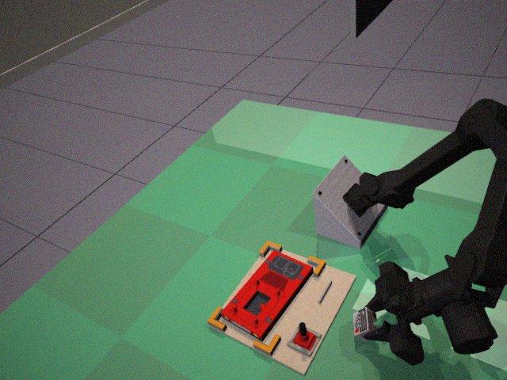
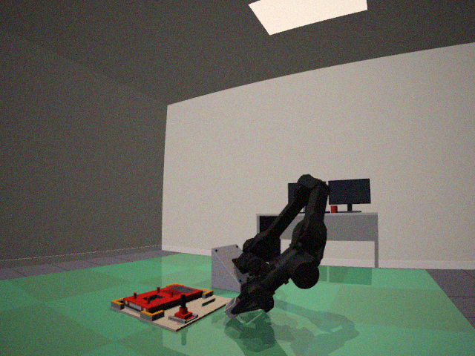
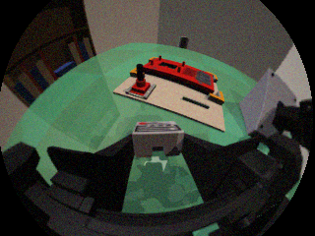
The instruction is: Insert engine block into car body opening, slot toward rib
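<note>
The red car body (image 1: 264, 294) (image 2: 161, 297) (image 3: 176, 71) lies on a tan board (image 1: 331, 292) (image 2: 208, 305) (image 3: 177, 100), held by orange corner brackets, with a dark rectangular opening (image 1: 257, 303) in its middle. My gripper (image 1: 370, 324) (image 2: 234, 308) (image 3: 157, 136) is shut on the small grey engine block (image 1: 362, 321) (image 2: 231, 307) (image 3: 157, 138). It holds the block low over the green floor, just off the board's right edge, apart from the car body.
A red stand with a black peg (image 1: 303, 334) (image 2: 183, 308) (image 3: 140, 83) sits on the board's near right corner. A thin dark rod (image 1: 325, 291) (image 3: 196, 101) lies on the board. A grey wedge block (image 1: 335, 204) (image 2: 222, 270) (image 3: 263, 101) stands behind.
</note>
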Motion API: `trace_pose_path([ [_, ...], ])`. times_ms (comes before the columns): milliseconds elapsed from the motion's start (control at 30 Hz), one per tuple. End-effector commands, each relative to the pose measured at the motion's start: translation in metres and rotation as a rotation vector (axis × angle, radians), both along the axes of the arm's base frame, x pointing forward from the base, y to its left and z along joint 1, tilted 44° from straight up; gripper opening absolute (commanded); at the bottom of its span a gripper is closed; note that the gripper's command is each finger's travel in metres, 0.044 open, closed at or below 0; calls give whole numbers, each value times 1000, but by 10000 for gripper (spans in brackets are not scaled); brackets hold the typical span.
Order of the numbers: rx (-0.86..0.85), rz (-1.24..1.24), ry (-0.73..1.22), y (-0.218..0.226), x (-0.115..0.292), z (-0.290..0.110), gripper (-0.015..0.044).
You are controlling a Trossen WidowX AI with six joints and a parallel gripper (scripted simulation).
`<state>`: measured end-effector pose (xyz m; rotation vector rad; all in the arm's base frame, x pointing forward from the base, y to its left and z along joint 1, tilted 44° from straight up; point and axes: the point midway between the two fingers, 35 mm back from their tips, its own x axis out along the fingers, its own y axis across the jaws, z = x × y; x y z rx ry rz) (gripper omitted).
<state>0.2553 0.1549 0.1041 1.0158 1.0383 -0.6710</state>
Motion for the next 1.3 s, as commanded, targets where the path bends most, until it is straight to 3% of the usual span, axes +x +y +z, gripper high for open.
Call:
trace_pose_path([
  [0,-9,-5,5,4,-1,-8,0],
  [200,-9,-5,4,4,0,-7,0],
  [767,-12,-8,-6,3,0,-5,440],
  [1000,-12,-7,-2,2,0,-2,440],
  [1267,-8,-5,4,0,-12,31,440],
])
